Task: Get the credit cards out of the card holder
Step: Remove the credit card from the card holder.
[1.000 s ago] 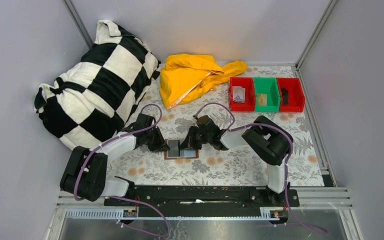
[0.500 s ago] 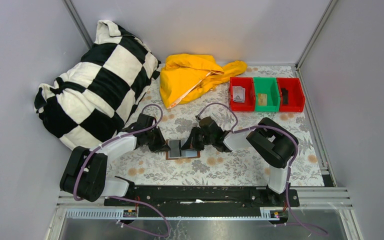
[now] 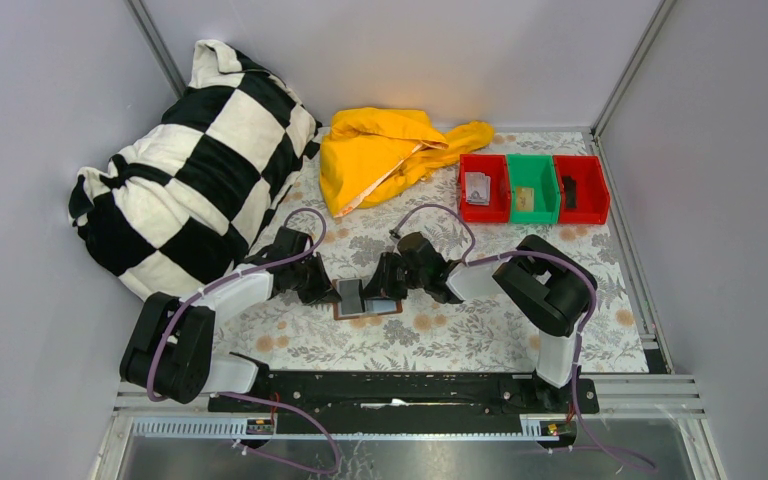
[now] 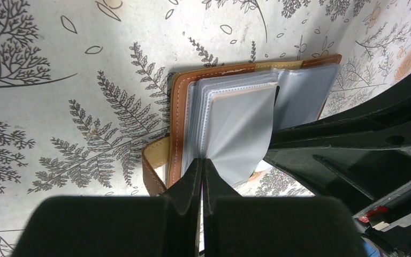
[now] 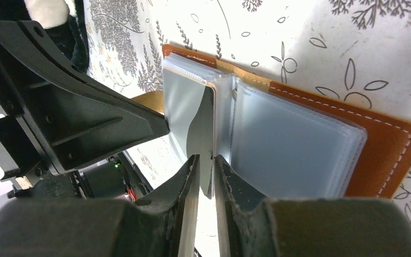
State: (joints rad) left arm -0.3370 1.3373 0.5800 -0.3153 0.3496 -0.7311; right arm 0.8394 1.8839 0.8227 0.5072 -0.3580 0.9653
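**Tabletop** [image 3: 480, 340]: flat surface under a pale cloth printed with grey ferns and orange flowers. The following lay directly on it:

- Large black-and-white checked fabric pillow [image 3: 195, 165], at the far left, bulky and creased.
- Crumpled yellow fabric garment [image 3: 385, 150], at the far centre, just beside the pillow.
- Left red plastic bin [image 3: 484, 216], green plastic bin [image 3: 532, 218] and right red plastic bin [image 3: 582, 218], which stood side by side in a touching row at the far right.
- Brown leather-look bifold card holder [image 3: 365, 305] [image 4: 177, 107] [image 5: 390, 155], at the near centre, well apart from the bins. It lay open with its cover flat on the cloth, its grey plastic sleeves lifted and its strap tab out to one side.
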